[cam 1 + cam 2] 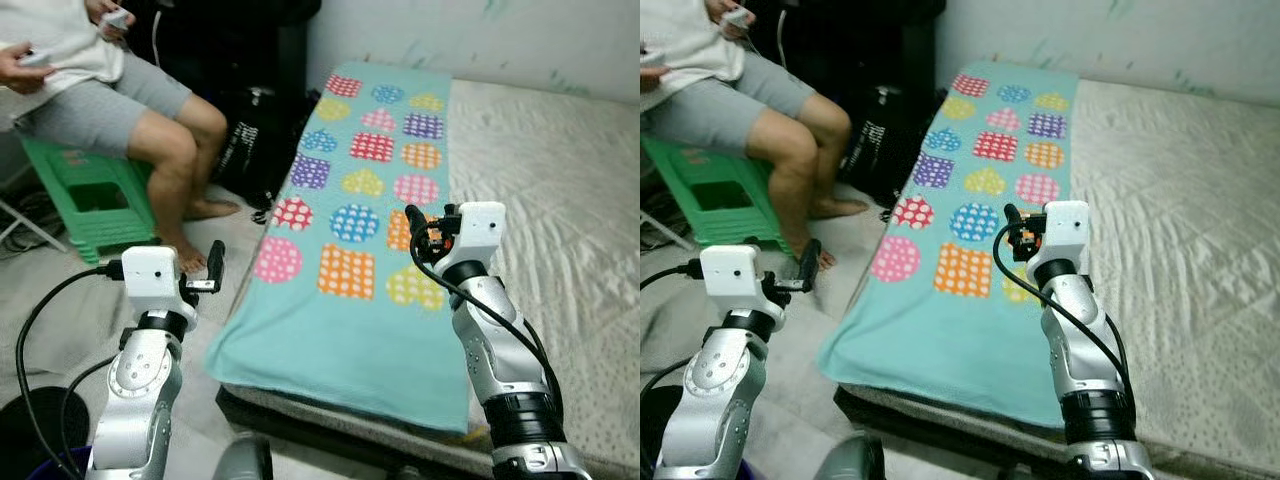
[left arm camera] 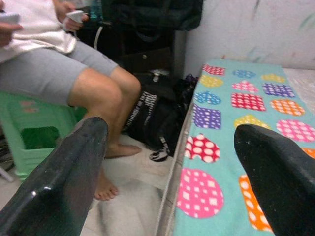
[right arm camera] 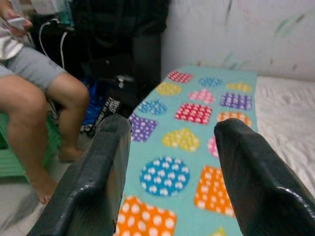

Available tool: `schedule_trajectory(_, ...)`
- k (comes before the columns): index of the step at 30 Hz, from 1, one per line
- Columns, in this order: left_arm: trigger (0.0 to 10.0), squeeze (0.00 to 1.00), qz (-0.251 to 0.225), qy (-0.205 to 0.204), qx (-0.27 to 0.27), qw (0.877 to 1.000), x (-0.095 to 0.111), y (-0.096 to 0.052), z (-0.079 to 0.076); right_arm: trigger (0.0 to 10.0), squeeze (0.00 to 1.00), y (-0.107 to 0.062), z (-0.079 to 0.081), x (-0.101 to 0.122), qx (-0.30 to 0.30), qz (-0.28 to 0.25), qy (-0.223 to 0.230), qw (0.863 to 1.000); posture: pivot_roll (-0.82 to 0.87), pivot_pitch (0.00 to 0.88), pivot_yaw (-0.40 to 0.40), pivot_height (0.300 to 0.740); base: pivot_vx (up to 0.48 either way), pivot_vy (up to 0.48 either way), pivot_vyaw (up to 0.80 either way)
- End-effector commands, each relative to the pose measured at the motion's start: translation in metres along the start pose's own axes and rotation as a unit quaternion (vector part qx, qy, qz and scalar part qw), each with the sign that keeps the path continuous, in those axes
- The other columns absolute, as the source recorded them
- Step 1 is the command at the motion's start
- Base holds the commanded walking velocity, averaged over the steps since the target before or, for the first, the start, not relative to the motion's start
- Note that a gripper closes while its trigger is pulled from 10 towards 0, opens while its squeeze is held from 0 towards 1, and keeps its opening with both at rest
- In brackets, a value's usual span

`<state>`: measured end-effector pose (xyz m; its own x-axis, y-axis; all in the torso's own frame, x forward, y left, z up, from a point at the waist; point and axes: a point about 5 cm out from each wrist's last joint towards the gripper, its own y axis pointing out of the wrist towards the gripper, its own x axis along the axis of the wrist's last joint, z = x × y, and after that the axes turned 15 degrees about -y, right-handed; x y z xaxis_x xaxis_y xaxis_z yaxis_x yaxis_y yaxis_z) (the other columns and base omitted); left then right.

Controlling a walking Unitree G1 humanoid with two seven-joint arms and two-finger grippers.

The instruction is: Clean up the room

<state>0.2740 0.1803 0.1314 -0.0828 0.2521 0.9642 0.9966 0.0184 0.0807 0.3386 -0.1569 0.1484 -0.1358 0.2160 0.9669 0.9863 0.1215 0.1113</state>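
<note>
Teal blanket (image 1: pixel 350 270) with bright spotted patches lies spread along the left edge of the bed (image 1: pixel 560 200), its near end draping over the bed's front edge. Right gripper (image 3: pixel 170 162) hovers above it, fingers spread wide, holding nothing. Left gripper (image 2: pixel 172 177) hangs off the bed's left edge over the floor, fingers parted too. Beside the bed, a person (image 1: pixel 120 90) sits on a green stool (image 1: pixel 85 200).
</note>
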Motion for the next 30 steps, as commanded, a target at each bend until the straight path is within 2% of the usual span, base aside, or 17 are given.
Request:
schedule_trajectory(1, 10.0, 0.00, 0.009, 0.004, 0.008, 1.000, -0.004, 0.001, 0.000, 10.0, 0.00, 0.001, -0.002, -0.003, -0.009, 0.007, -0.002, 1.000, 0.06, 0.000, 0.003, 0.740, 0.000, 0.000, 0.00)
schedule_trajectory(13, 10.0, 0.00, -0.002, 0.009, 0.017, 1.000, -0.009, 0.013, 0.000, 10.0, 0.00, -0.003, -0.005, -0.017, -0.023, 0.027, -0.008, 0.999, 0.05, 0.000, -0.013, 0.740, 0.000, 0.000, 0.00)
schedule_trajectory(18, 10.0, 0.00, -0.005, 0.016, 0.044, 0.999, -0.014, 0.010, 0.007, 10.0, 0.00, -0.017, -0.006, -0.031, -0.003, 0.044, -0.017, 0.999, 0.06, 0.000, -0.024, 0.740, 0.000, 0.000, 0.00)
schedule_trajectory(22, 10.0, 0.00, 0.007, 0.005, 0.046, 0.999, -0.022, 0.003, 0.014, 10.0, 0.00, -0.029, -0.017, -0.043, -0.009, 0.073, -0.018, 0.997, 0.05, 0.000, -0.020, 0.740, 0.000, 0.000, 0.00)
schedule_trajectory(30, 10.0, 0.00, 0.019, -0.007, 0.040, 0.999, -0.027, 0.002, 0.010, 10.0, 0.00, -0.030, -0.018, -0.041, 0.018, 0.084, -0.031, 0.996, 0.03, 0.000, -0.004, 0.740, 0.000, 0.000, -0.75)
